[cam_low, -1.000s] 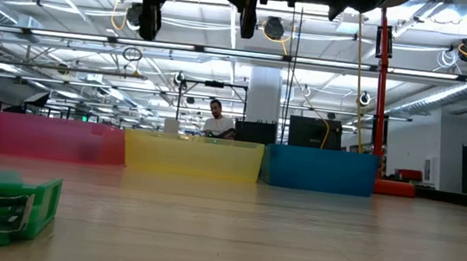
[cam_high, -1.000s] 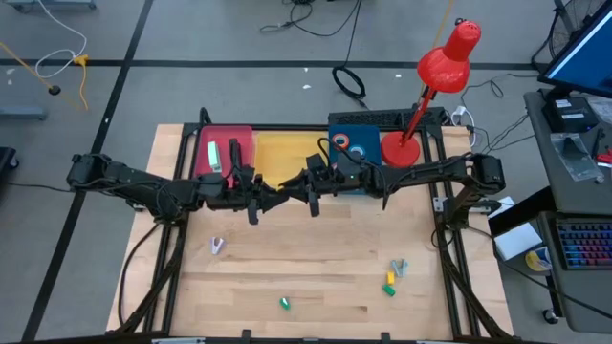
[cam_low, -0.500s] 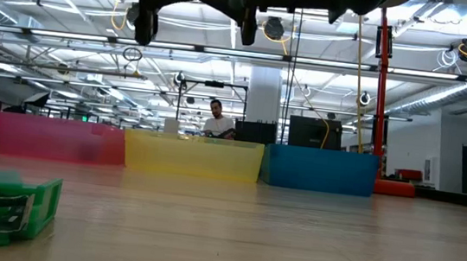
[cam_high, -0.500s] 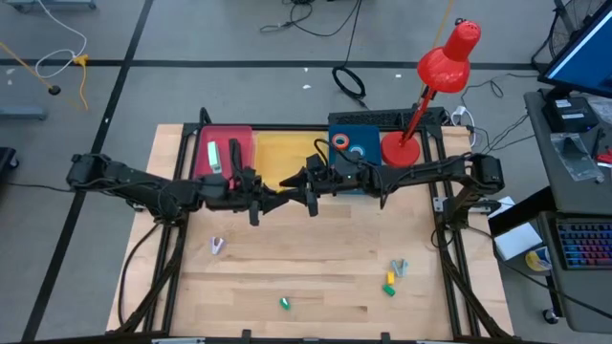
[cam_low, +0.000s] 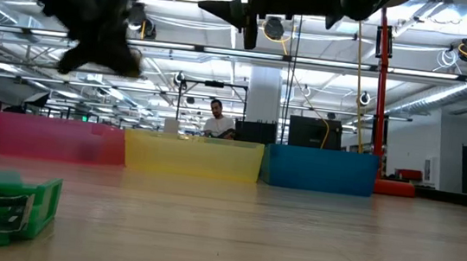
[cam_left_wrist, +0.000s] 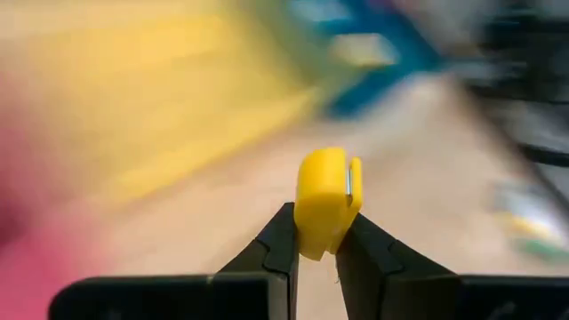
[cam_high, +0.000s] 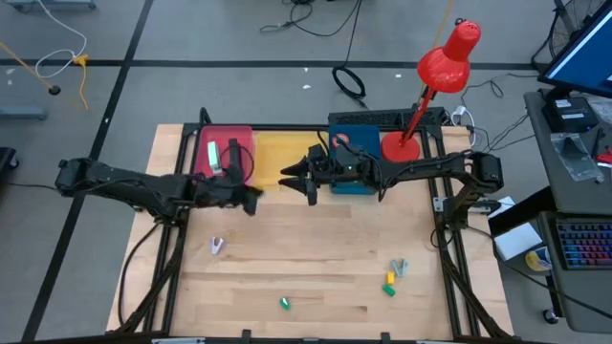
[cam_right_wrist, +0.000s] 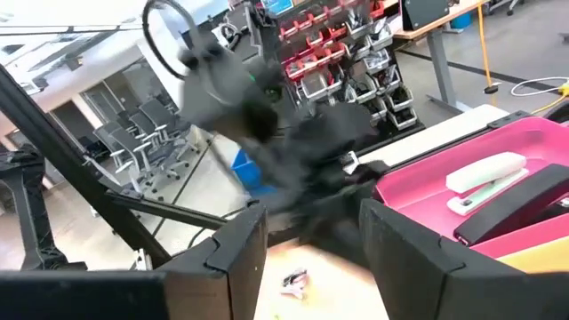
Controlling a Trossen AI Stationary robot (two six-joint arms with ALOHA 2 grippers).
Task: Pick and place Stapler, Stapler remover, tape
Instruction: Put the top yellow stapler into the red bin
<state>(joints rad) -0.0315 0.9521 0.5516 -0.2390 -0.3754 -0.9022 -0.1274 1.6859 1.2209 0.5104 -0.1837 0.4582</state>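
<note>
The left gripper [cam_left_wrist: 316, 253] is clamped on a small yellow stapler, held in the air above the bench [cam_high: 316, 258] near the pink bin [cam_high: 247, 141] at the rear edge. The right gripper [cam_right_wrist: 307, 236] is empty, fingers apart, raised over the yellow bin [cam_high: 282, 153]. One tape roll [cam_high: 356, 151] lies in the blue bin [cam_high: 368, 186].

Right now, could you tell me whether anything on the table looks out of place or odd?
Nothing looks damaged or spilled. Small items lie scattered on the wood outside the bins: a green one near the front edge, a green-and-yellow cluster to its right and a pale one at left.
</note>
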